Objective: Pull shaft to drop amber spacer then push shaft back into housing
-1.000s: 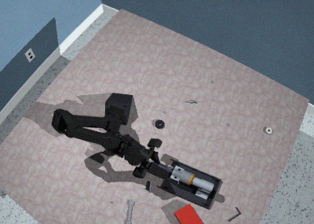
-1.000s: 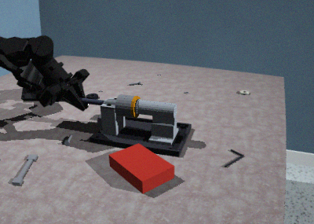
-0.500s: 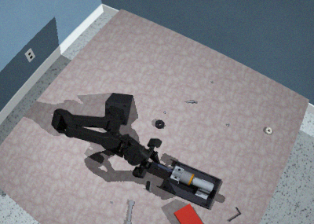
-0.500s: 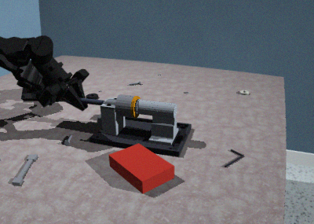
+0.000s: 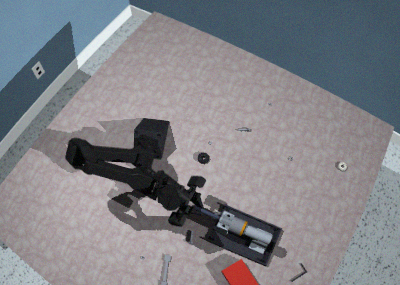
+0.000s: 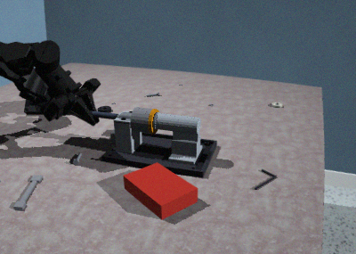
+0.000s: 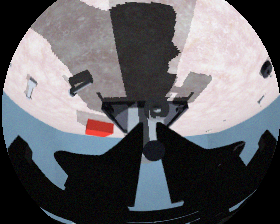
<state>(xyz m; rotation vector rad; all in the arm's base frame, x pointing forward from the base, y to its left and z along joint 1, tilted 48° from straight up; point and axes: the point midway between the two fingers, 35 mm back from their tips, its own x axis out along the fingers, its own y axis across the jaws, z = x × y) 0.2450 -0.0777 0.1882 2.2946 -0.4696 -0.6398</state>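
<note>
A grey housing fixture (image 6: 156,127) stands on a black baseplate (image 6: 162,151). A dark shaft (image 6: 105,114) sticks out of its left end toward my arm. One amber spacer (image 6: 151,120) sits on the shaft between grey sleeves; it also shows in the overhead view (image 5: 244,227). My gripper (image 6: 91,112) is shut on the shaft's free end, left of the fixture. In the wrist view the shaft end (image 7: 153,150) sits between the fingers, with the fixture (image 7: 145,112) straight ahead.
A red block (image 6: 160,189) lies in front of the baseplate. A grey wrench (image 6: 28,192) and a small dark piece (image 6: 76,159) lie front left. An L-shaped key (image 6: 265,178) lies right. A black wheel (image 5: 203,160) and a white ring (image 5: 340,168) lie farther off.
</note>
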